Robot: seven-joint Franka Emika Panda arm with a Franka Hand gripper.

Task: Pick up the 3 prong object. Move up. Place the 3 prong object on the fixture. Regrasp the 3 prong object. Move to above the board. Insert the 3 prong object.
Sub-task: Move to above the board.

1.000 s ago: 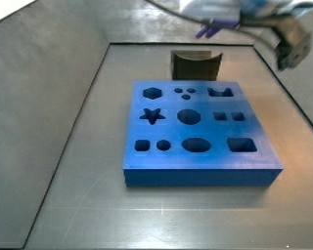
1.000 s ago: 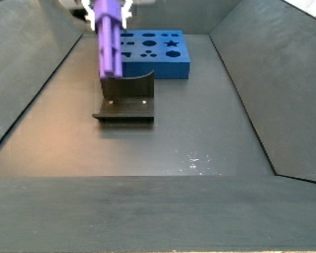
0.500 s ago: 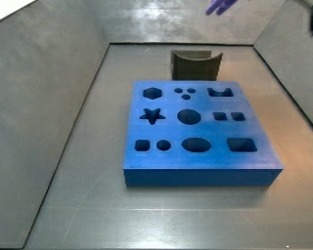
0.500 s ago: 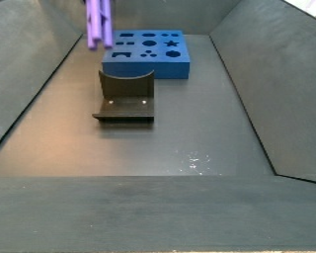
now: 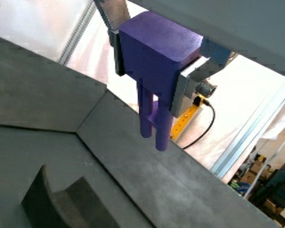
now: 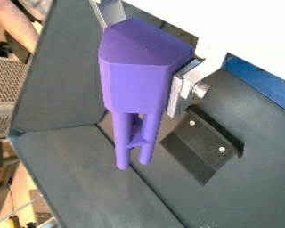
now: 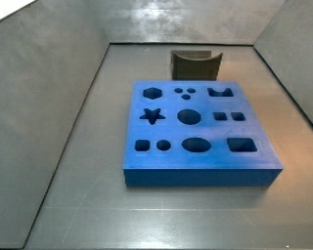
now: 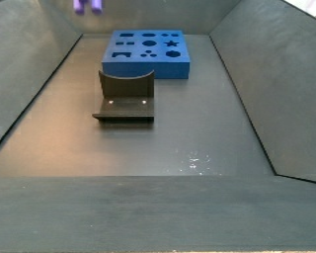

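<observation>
Gripper [image 5: 157, 55] has risen w/ the 3 prong object [image 6: 139, 85] clamped in its jaws, prongs down, nearly out of side view vs 1 s ago; fixture [image 8: 125, 94] empty, so "move up" looks about done, placing next.

You could see only the prong tips of the 3 prong object [image 8: 88, 6] at the frame's 12 o'clock edge; the gripper [image 5: 155, 55] was largely hidden behind the piece in both wrist views, and the board [image 6: 266, 82] was cut off there
</observation>
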